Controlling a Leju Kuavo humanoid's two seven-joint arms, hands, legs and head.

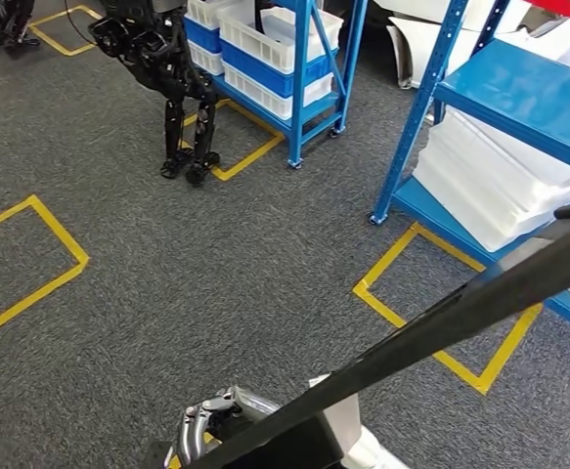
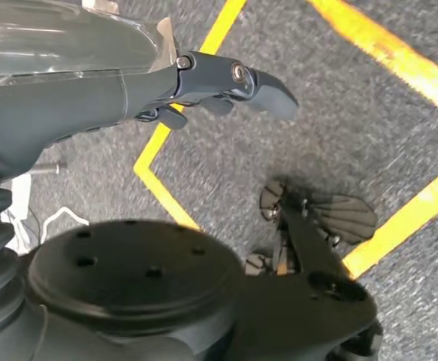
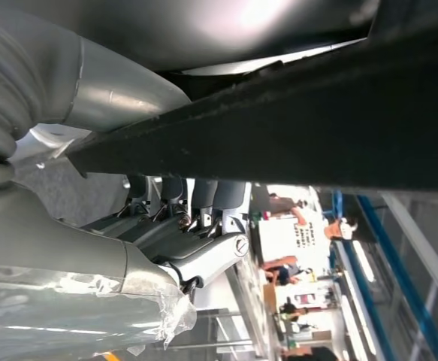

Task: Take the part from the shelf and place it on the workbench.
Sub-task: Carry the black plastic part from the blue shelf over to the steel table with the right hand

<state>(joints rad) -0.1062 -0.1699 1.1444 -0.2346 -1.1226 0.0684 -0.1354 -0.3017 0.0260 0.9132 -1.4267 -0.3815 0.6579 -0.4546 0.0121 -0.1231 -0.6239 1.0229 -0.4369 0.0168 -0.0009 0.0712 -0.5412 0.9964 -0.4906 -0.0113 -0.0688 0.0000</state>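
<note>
A long black part point(image 1: 451, 303) runs slantwise from the bottom middle of the head view up to the right edge. My right hand point(image 1: 201, 430) grips its lower end, with the arm reaching across from the lower right. In the right wrist view the same black part point(image 3: 273, 128) crosses the picture, and the fingers point(image 3: 188, 199) curl against its underside. My left hand point(image 2: 228, 79) hangs over the carpet, its fingers stretched out and holding nothing.
A blue shelf point(image 1: 517, 93) with stacked white parts point(image 1: 488, 181) stands at the right. Another blue rack point(image 1: 300, 88) with white and blue crates point(image 1: 267, 44) is at the back. A dark robot point(image 1: 167, 68) stands beside it. Yellow tape squares point(image 1: 444, 352) mark the grey carpet.
</note>
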